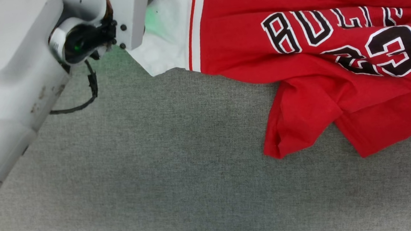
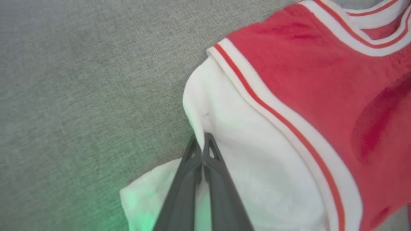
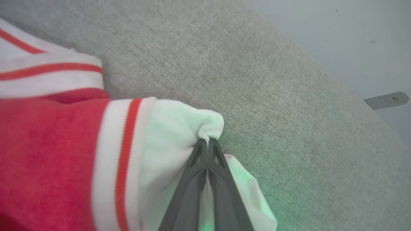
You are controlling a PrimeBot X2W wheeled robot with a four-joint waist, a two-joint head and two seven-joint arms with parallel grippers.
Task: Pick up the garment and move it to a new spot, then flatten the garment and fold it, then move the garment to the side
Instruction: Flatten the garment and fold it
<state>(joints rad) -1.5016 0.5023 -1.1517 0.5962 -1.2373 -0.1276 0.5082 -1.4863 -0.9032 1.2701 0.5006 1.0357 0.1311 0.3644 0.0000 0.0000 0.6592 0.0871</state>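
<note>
Across the upper right of the head view lies the garment (image 1: 242,32), a red jersey-style T-shirt with white sleeves and red-and-white striped trim. It is rumpled, not flat. The black, white-outlined lettering and the "23" below it are distorted by creases. Its lower edge bunches into a loose fold right of centre. In each wrist view a white sleeve is gathered into a peak near mid-frame.

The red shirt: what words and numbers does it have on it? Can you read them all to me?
"BULLS": black letters edged in white, across the chest of the shirt; wrinkles break up the last letters.
"23": just below it on the same shirt; the first digit is creased.
There is no other text to read.
</note>
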